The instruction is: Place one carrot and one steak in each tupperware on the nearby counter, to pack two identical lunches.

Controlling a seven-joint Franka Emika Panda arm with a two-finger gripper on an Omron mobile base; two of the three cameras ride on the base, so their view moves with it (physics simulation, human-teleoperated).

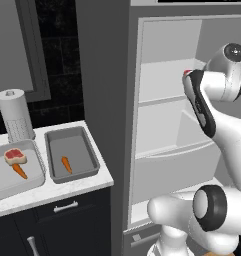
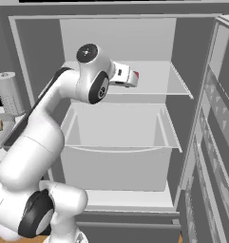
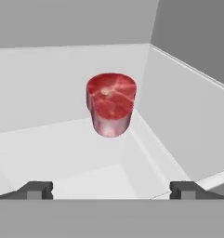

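Inside the open fridge, the wide-open, empty pincer point(image 3: 111, 190) faces a steak point(image 3: 110, 104), likely lining up on it for the 2nd tupperware point(image 1: 72, 154).

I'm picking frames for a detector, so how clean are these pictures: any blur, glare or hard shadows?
Hand view: the steak on the white fridge shelf is sharp, with flat light and barely any shadow; the fingers are crisp too. Left base view: even, glare-free light, soft shading inside the darker tupperware, carrot slightly coarse. Right base view: the fridge interior looks uniformly grey, without highlights.
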